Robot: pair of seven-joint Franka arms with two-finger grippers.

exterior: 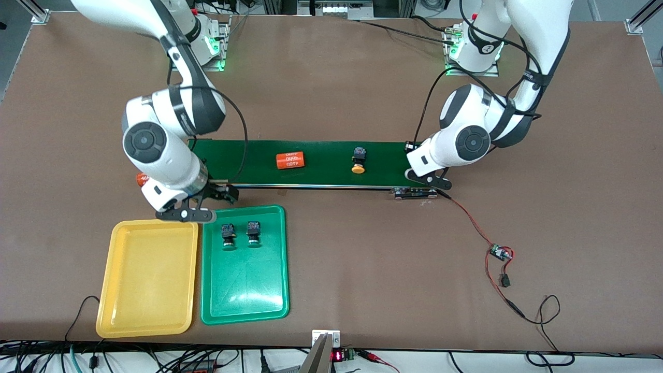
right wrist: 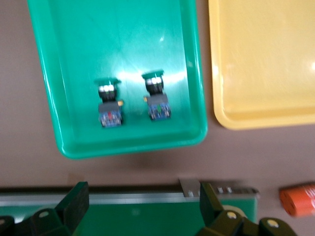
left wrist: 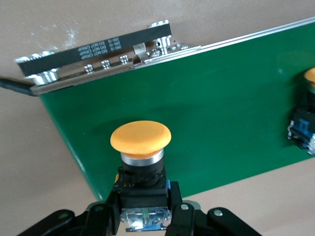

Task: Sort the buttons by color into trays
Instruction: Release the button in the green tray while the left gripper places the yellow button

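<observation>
The left hand (left wrist: 145, 216) gripped a yellow-capped push-button (left wrist: 141, 162) over the green conveyor belt (exterior: 331, 155); the right hand (right wrist: 142, 209) stood released above the belt's edge, near two green-capped push-buttons (exterior: 240, 233) in the green plastic tray (exterior: 243, 290)

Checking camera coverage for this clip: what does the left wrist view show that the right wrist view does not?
Only the left wrist view: the left gripper shut on a yellow-capped push-button, a second yellow-capped button lying on the belt.
Only the right wrist view: two green-capped push-buttons in the green plastic tray, the empty yellow plastic tray, the open right gripper.
Both: the dark-green conveyor belt.
</observation>
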